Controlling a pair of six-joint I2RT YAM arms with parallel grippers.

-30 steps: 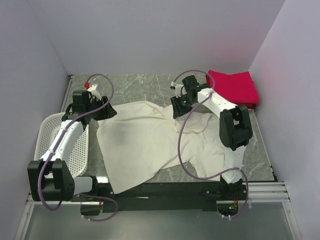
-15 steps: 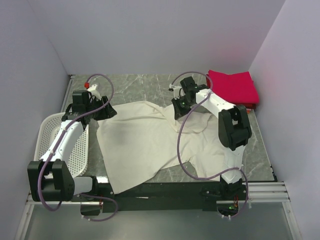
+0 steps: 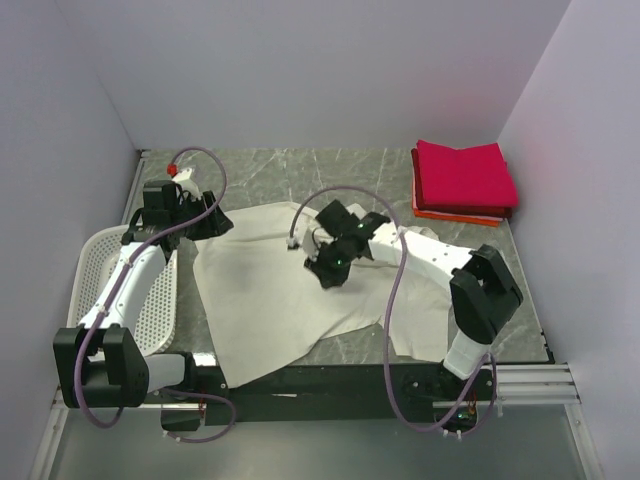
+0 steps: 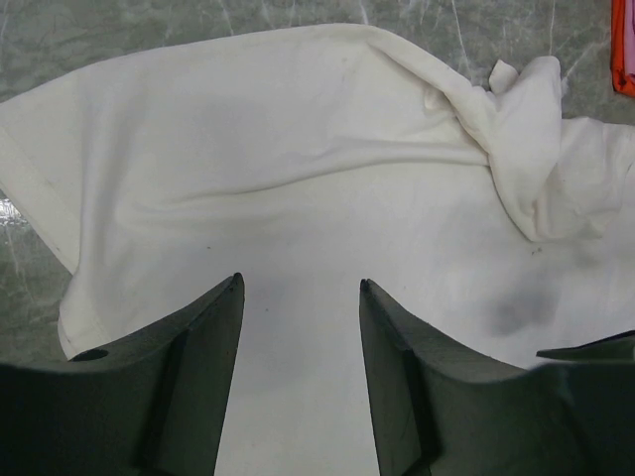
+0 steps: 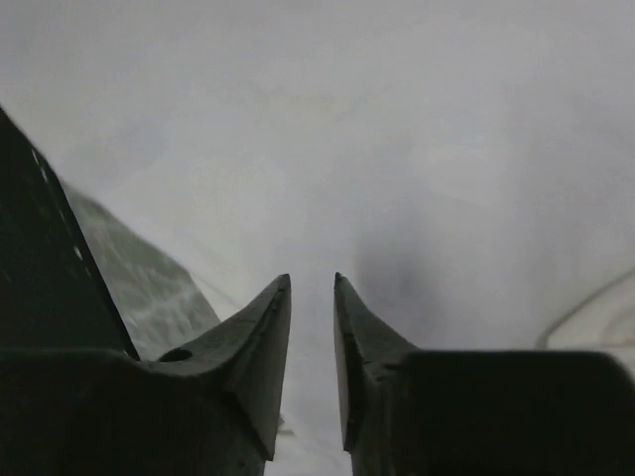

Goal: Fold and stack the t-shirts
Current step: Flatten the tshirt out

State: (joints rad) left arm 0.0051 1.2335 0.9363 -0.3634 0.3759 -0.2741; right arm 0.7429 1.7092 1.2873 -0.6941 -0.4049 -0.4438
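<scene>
Your top view lays out the whole table (image 3: 280, 170): the cream-white t-shirt (image 3: 262, 305) is spread across the middle. The crimson-pink t-shirt (image 3: 462, 172) lies folded on the orange-red t-shirt (image 3: 452, 214) at the far right corner, and the white basket (image 3: 155, 295) sits at the left edge. From up there you see your left gripper (image 3: 207, 222) at the shirt's far left corner and your right gripper (image 3: 328, 275) over the shirt's centre, but not how either pair of jaws stands. Your left wrist camera settles one of them: the left gripper (image 4: 298, 288) is moderately wide open with nothing between its fingers, and smooth cream cloth shows through the gap. That view also gives you a bunched ridge (image 4: 516, 139) in the cloth at upper right, which the overhead picture hides behind the right arm. Your right wrist camera puts the right gripper (image 5: 311, 283) very close to blurred white cloth with only a narrow slit between the fingers. You cannot tell whether any fabric is caught there. A second ago your right arm reached to the shirt's far right part, near the folded stack. It has since swung left to the middle, but the cloth on that side has not shifted with it. Your left arm has not moved.
</scene>
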